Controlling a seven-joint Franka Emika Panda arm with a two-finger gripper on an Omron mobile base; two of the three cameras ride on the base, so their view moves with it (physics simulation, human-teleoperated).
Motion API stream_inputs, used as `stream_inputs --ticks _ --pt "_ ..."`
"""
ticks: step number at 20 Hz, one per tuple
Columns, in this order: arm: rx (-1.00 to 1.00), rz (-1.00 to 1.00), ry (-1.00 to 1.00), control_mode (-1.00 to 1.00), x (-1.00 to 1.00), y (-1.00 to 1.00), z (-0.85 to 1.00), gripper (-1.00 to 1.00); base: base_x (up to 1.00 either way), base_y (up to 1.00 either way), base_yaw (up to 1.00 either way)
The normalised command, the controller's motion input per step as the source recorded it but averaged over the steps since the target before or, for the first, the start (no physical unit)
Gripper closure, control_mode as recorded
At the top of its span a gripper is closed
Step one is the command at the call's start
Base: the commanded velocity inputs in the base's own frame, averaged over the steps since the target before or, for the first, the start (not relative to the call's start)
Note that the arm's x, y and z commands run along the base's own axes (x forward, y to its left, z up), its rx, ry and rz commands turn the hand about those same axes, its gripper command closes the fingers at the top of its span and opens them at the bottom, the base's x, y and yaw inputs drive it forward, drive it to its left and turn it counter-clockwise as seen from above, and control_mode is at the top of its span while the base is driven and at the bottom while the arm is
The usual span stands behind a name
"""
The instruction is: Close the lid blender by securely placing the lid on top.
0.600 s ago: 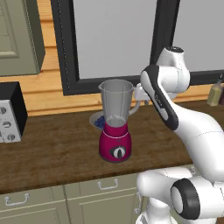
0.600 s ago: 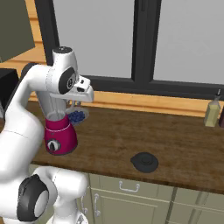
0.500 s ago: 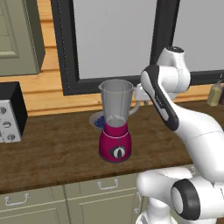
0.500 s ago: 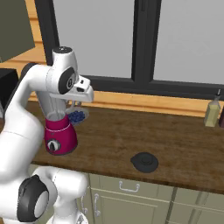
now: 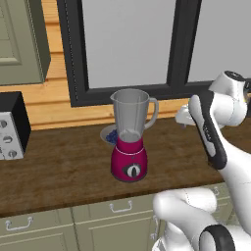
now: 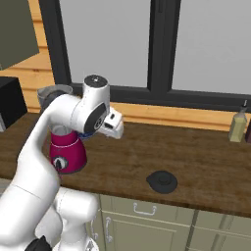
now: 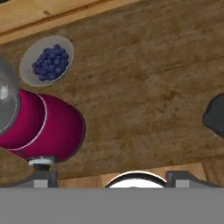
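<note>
The blender (image 5: 130, 142) stands on the wooden counter, a magenta base with a black dial under a clear grey jar that is open at the top. In the right base view the blender (image 6: 66, 149) is partly hidden behind my arm. The lid (image 6: 162, 181), a small black disc, lies flat on the counter near its front edge, well to the right of the blender. My gripper (image 6: 116, 128) hangs above the counter between blender and lid, open and holding nothing. In the hand view the blender's base (image 7: 43, 127) lies at the left and the lid (image 7: 215, 116) at the right edge.
A white bowl of blueberries (image 7: 47, 60) sits behind the blender by the wall. A black and grey boxy appliance (image 5: 10, 127) stands at the counter's left end. A bottle (image 6: 238, 125) stands at the far right under the window. Bare counter (image 6: 196, 157) lies around the lid.
My hand has swung to the right and lower, away from the top of the blender jar and toward the lid. Blender and lid have not moved.
</note>
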Motion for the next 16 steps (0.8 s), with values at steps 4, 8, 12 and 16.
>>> stream_inputs --ticks 4,8,12,16 --pt "0.08 -0.24 -0.05 -1.00 -0.60 -1.00 -0.92 -1.00 0.00 0.00 0.00" --pt "0.15 -0.31 0.11 -1.00 -0.08 -1.00 -0.62 -1.00 0.00 0.00 0.00" --pt "0.20 -0.31 0.29 -1.00 0.24 -1.00 -0.27 -1.00 0.00 0.00 0.00" --pt "0.21 -0.26 0.35 -1.00 0.47 -1.00 -0.27 -1.00 0.00 0.00 0.00"
